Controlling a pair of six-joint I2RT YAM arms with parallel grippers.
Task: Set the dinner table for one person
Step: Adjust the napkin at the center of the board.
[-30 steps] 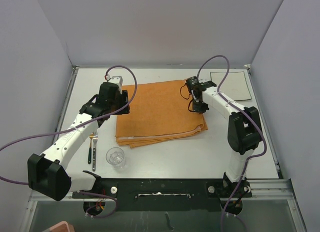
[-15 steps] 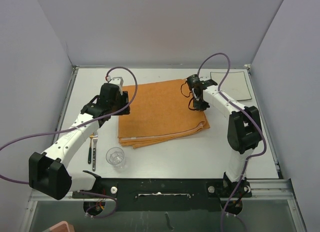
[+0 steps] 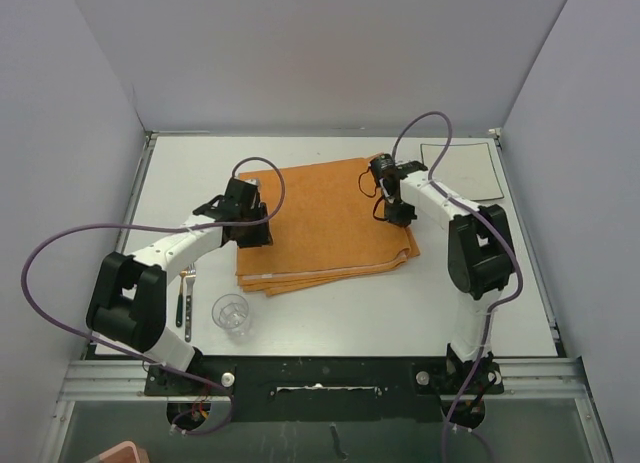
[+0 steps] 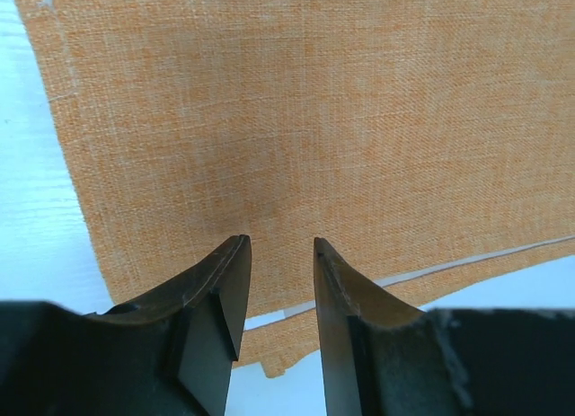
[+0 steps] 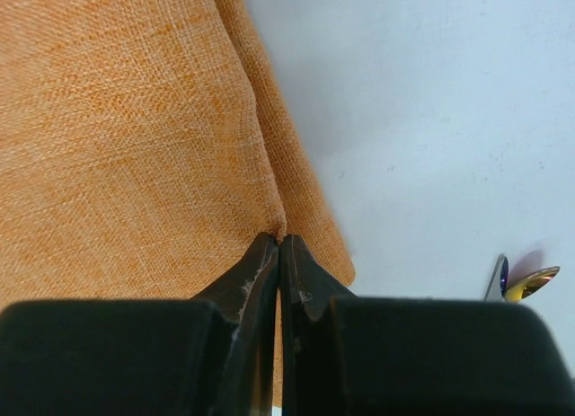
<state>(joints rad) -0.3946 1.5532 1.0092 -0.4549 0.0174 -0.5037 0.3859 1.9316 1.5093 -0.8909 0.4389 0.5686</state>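
The off-white desk (image 3: pixel 330 313) fills the middle of the top view, its metal edging running along the grey walls, and most of its centre is covered by a folded orange cloth (image 3: pixel 325 223) whose lower layers stick out along the bottom edge. At the lower left lie a fork (image 3: pixel 186 293) with a dark handle and, just right of it, a clear glass (image 3: pixel 231 313), both off the cloth; a flat white square plate (image 3: pixel 462 171) sits apart in the upper right corner. The left arm bends in from the lower left and brings the left gripper (image 3: pixel 255 223) over the cloth's left part; its wrist view shows its fingers (image 4: pixel 229 281) spread with a gap, bare weave between them and nothing held. The right arm reaches up the right side and bends back to the cloth's right edge, where the right gripper (image 3: pixel 400 215) has its fingers (image 5: pixel 260 263) pressed together, nipping the edge of the top layer. Purple cables loop over both arms and hide strips of desk. At the lower right of the right wrist view two small cutlery tips (image 5: pixel 526 281), one gold and one dark, are too small to name
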